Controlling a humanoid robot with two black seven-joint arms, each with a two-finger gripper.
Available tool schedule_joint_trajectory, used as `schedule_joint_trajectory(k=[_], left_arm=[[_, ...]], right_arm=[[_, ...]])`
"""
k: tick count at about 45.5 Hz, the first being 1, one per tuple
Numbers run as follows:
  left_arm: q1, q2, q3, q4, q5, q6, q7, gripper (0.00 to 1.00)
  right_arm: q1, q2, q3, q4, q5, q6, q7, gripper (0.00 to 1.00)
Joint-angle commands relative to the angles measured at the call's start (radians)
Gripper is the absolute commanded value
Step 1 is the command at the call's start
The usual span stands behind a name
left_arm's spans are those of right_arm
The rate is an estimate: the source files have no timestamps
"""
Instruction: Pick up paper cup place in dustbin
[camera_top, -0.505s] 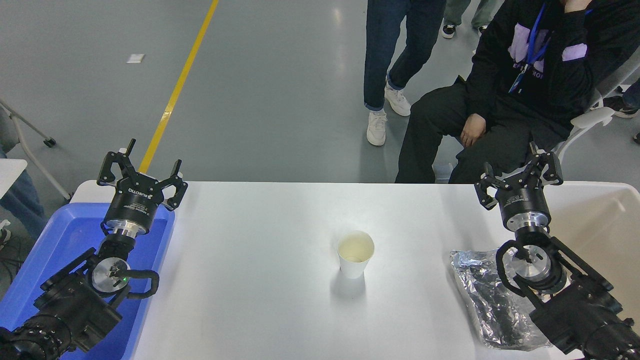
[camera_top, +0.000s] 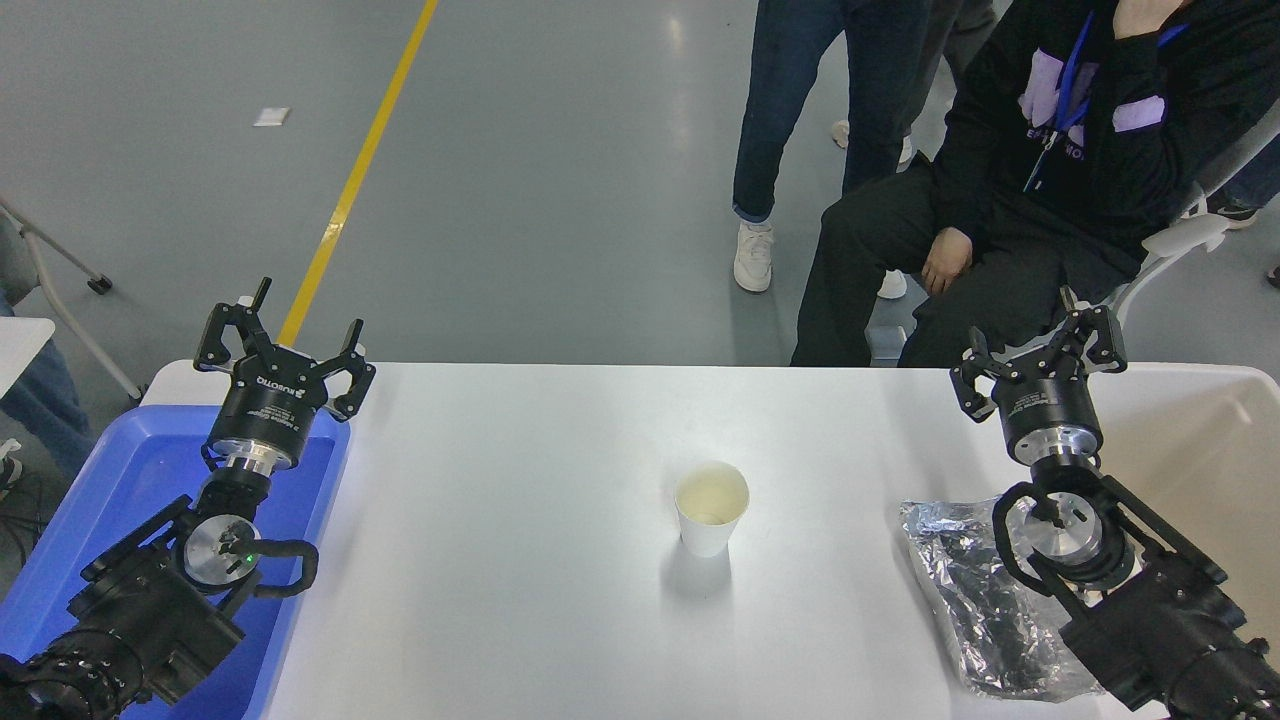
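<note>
White paper cup (camera_top: 711, 507) upright on table (camera_top: 520, 560), between two grippers, both jaws spread, empty; left gripper (camera_top: 282, 333) printed ROBOTIQ; right gripper (camera_top: 1040, 352) beside dustbin (camera_top: 1215, 450)

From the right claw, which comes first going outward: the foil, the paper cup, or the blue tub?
Measured from the right gripper in the head view:
1. Crumpled foil, just below it, by the arm.
2. Paper cup, at the table's middle.
3. Blue tub, at the far left edge.
</note>
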Motion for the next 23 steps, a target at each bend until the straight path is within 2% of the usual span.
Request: schedule_joint_trajectory(k=[1, 15, 23], left_arm=[[0.000, 0.000, 0.000, 0.000, 0.000, 0.000, 0.000, 0.98], [0.000, 0.000, 0.000, 0.000, 0.000, 0.000, 0.000, 0.98], [0.000, 0.000, 0.000, 0.000, 0.000, 0.002, 0.000, 0.98]], right_arm=[[0.001, 0.001, 0.000, 0.000, 0.000, 0.000, 0.000, 1.00], [-0.002, -0.011, -0.008, 0.020, 0.001, -0.003, -0.005, 1.00], [0.004, -0.105, -0.106, 0.086, 0.009, -0.006, -0.014, 1.00]])
